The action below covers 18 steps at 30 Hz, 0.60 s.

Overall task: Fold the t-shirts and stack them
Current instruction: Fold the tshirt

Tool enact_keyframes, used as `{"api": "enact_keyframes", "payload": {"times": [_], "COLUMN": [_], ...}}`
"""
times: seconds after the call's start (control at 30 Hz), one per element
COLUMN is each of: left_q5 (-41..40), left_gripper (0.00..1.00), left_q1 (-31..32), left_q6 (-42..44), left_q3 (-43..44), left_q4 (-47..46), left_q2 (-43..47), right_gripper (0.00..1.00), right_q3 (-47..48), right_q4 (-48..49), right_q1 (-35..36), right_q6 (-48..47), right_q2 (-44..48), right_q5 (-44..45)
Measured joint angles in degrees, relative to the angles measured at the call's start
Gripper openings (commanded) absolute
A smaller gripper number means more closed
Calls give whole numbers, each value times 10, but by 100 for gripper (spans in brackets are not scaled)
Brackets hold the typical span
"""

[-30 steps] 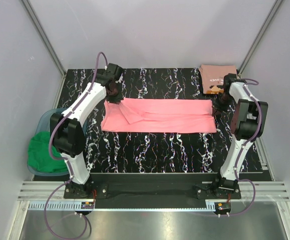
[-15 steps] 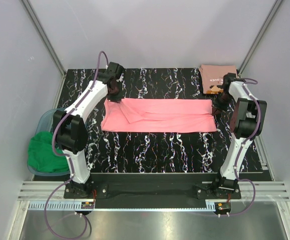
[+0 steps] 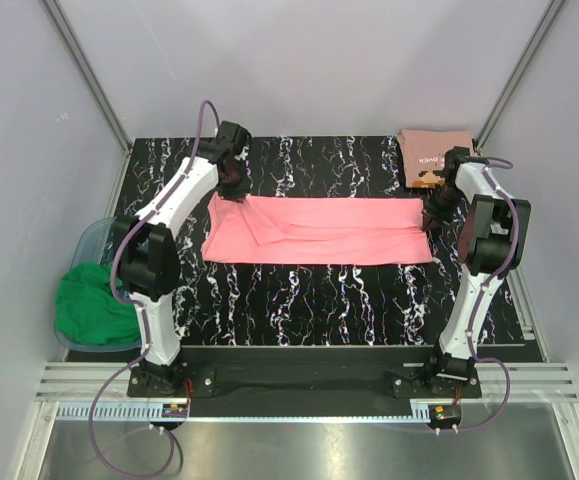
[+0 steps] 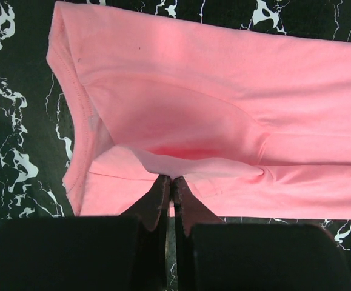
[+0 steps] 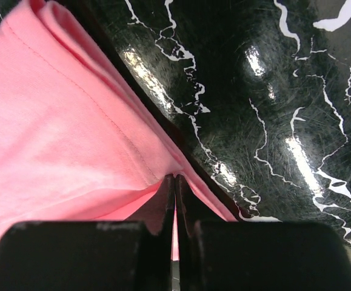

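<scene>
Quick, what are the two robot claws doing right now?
Left gripper: shut on an edge of the bright pink cloth t-shirt.
Right gripper: shut on the same t-shirt's other end.

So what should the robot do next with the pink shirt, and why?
Probably let go of both ends: the left pincer and the right pincer are each shut on an end of the bright pink cloth t-shirt, lying flat.
</scene>
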<state>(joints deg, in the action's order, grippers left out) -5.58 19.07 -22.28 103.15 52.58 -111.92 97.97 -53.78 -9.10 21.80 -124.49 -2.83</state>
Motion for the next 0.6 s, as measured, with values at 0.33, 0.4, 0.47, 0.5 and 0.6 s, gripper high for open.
{"api": "enact_keyframes", "payload": {"times": [0.33, 0.4, 0.47, 0.5, 0.6], "left_q5": [10, 10, 10, 10, 9], "left_gripper": [0, 0, 0, 0, 0], "left_q1": [0, 0, 0, -1, -2], "left_q6": [-2, -2, -2, -2, -5], "left_q3": [12, 14, 17, 18, 22], "left_q4": [-1, -1, -1, -2, -2], "left_q2": [-27, -30, -33, -35, -39], "right_gripper": [4, 5, 4, 5, 5], "right_q3": [2, 2, 4, 5, 10], "right_q4": [0, 0, 0, -1, -1], "right_q1": [0, 0, 0, 0, 0], "right_q6": [0, 0, 2, 3, 5], "right_q2": [-2, -2, -2, -3, -4], "right_q5": [-8, -10, -12, -13, -14]}}
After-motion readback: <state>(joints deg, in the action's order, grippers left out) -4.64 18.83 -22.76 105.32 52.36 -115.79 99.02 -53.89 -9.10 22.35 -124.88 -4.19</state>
